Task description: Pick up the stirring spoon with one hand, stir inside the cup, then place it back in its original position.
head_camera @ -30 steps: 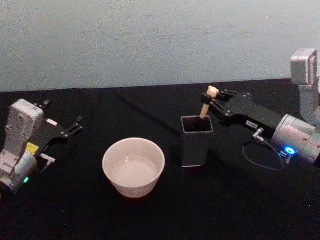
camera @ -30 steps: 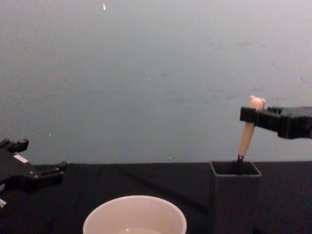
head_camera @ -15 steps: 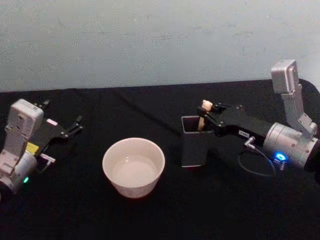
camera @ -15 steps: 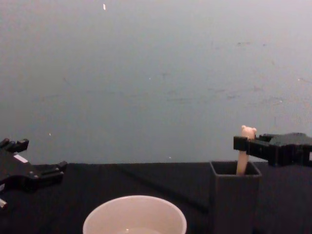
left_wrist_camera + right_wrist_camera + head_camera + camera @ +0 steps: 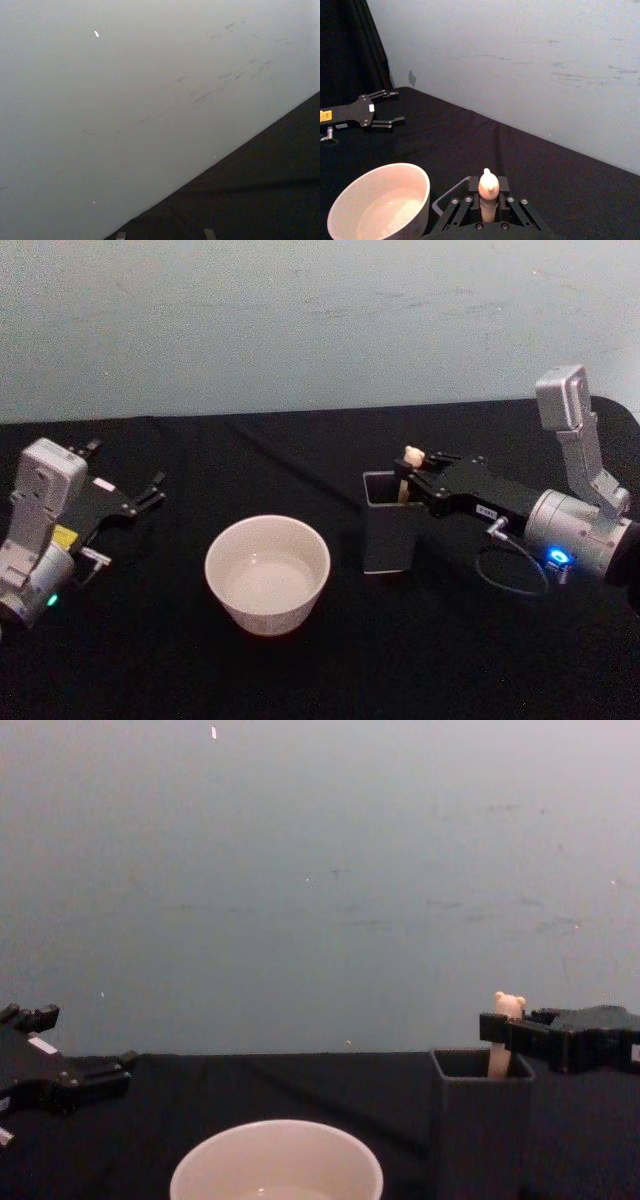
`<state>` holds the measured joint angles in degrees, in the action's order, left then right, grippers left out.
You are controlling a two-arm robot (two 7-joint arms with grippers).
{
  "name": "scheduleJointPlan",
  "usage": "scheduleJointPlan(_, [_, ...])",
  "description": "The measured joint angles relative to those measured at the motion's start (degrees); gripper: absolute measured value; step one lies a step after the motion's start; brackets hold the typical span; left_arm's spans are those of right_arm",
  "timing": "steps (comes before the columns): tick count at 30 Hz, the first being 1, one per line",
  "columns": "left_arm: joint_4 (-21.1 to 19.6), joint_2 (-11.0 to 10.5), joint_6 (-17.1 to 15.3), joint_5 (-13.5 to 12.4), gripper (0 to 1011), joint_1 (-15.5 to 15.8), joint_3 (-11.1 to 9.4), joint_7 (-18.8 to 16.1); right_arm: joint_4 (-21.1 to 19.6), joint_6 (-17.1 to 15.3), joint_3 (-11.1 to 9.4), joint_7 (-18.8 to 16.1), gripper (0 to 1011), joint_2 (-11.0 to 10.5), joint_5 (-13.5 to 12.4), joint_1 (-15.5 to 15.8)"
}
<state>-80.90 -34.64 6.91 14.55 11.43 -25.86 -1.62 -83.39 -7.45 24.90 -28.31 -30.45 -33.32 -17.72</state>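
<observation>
So compared to a second ago the right gripper (image 5: pixel 416 474) has come down a lot, and the spoon (image 5: pixel 408 468) has sunk with it into the dark grey holder (image 5: pixel 390 536); now just the bear head and a short bit of beige handle poke above the rim.

Room-wise: in the head view the holder sits right of centre on the black table (image 5: pixel 300 670), with the cream cup (image 5: pixel 267 573) just left of it and a clear gap between them. Lower part of the frame is bare cloth. The table's back edge runs along the pale wall (image 5: pixel 300 320) across the upper half.

The spoon's handle is pale beige with a tiny bear head on top, standing nearly upright at the holder's right-hand rim in the chest view (image 5: pixel 503 1035). Its bowl is hidden inside.

The right gripper's jaws are clamped on the handle just under the bear head, plain in the right wrist view (image 5: pixel 488 200). The left gripper (image 5: pixel 150 492) is parked at the far left edge, jaws spread, holding nothing.
</observation>
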Motion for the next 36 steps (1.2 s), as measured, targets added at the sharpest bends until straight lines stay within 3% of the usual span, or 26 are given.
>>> scheduleJointPlan(36, [0.0, 0.0, 0.0, 0.0, 1001, 0.0, 0.0, 0.0, 0.55, -1.04, -0.32, 0.68, 214, 0.5, 0.3, -0.08])
